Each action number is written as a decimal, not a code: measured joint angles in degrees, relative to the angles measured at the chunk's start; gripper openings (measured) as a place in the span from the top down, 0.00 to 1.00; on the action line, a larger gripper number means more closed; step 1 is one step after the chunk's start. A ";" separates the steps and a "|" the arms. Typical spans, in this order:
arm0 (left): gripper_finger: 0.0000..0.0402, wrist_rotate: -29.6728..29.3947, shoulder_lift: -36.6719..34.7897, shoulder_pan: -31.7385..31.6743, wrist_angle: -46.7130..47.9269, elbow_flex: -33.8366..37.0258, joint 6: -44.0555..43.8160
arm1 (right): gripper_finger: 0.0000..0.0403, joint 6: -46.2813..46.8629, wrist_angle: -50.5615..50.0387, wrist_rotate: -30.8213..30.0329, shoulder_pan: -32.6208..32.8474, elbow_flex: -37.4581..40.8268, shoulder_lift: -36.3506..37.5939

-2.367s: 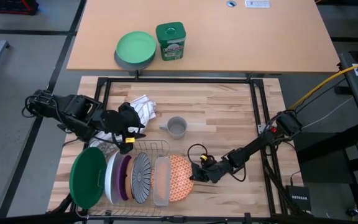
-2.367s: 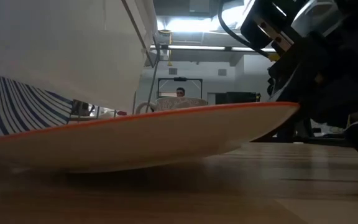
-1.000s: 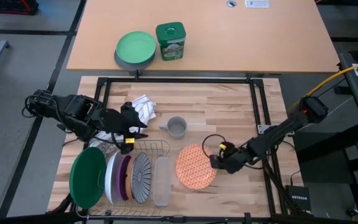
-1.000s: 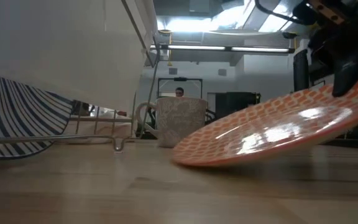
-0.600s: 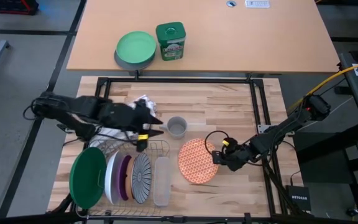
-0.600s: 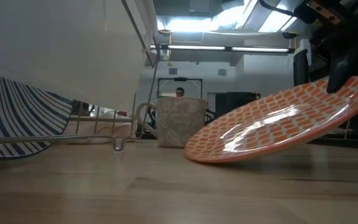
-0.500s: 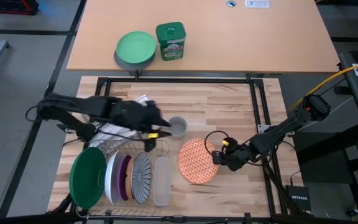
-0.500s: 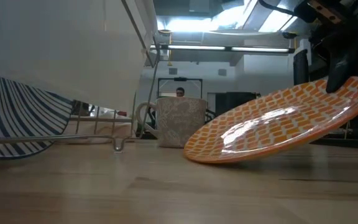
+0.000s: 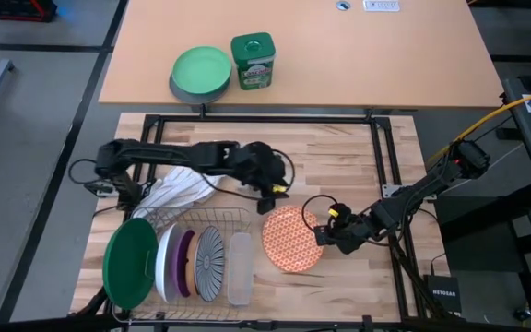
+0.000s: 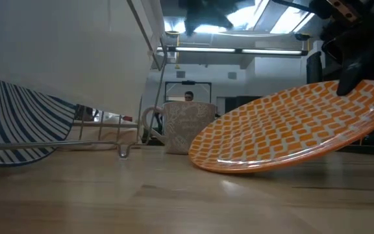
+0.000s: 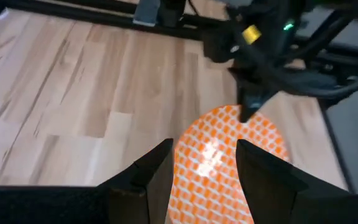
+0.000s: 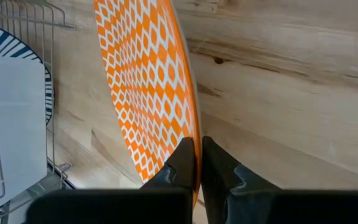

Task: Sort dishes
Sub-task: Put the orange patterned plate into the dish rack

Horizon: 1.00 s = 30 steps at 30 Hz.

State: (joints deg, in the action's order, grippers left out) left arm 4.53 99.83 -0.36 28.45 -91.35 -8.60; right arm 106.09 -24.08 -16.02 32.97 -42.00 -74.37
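An orange patterned plate (image 9: 291, 240) is tilted on the wood right of the wire rack (image 9: 218, 218), with my right gripper (image 9: 322, 235) shut on its right rim. In the rack, on edge, stand a dark green plate (image 9: 129, 261), a white one (image 9: 166, 263), a purple one (image 9: 184, 263) and a blue-and-white striped one (image 9: 210, 263). My left gripper (image 9: 275, 195) hangs open in the air just beyond the orange plate's far edge. Between its fingers (image 11: 160, 171) the left wrist view shows that plate (image 11: 219, 162) below. Its arm hides the grey mug (image 10: 187, 127) from above. My right gripper pinches the orange plate's right rim (image 12: 193, 134) between its two fingers, one on the patterned top face and one on the underside. The fingers come from the table's right, slanting down. The plate is tilted, its held side raised and its left rim (image 10: 232, 169) down at the table top.
A white striped cloth (image 9: 178, 194) lies left of the mug, beside the rack. A light green plate on a grey bowl (image 9: 201, 74) and a green tin (image 9: 253, 62) stand on the far table. Black frame rails (image 9: 265, 118) border the wood. Bare wood lies at the far right (image 9: 339, 157).
My left gripper has swept from over the middle of the rack's far edge toward the table's right and down, ending over the mug beside the orange plate, still open. The orange plate has tipped a little steeper in my right gripper, showing more of its top face.
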 joint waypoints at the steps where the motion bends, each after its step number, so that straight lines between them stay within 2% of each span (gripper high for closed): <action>1: 0.60 0.78 1.12 -0.38 -0.65 0.00 0.80 | 0.97 -0.16 0.02 -0.01 0.00 0.00 0.00; 7: 0.60 5.84 6.95 -0.40 -5.81 0.00 4.94 | 0.97 -3.00 0.52 -2.83 0.00 -0.07 0.00; 13: 0.60 5.63 9.68 0.91 -8.69 0.00 11.10 | 0.97 -6.49 0.99 -4.85 0.00 -0.11 0.02; 17: 0.60 3.09 10.42 1.12 -8.34 0.00 13.37 | 0.97 -9.26 2.17 -5.41 0.00 -0.16 0.04; 30: 0.60 2.34 13.79 0.79 -7.96 -0.02 12.98 | 0.97 -18.54 3.34 -7.84 0.02 -1.99 0.07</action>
State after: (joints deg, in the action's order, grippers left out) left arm 6.87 113.62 0.43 20.49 -91.37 4.38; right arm 87.54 -20.74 -23.87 32.99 -43.99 -74.30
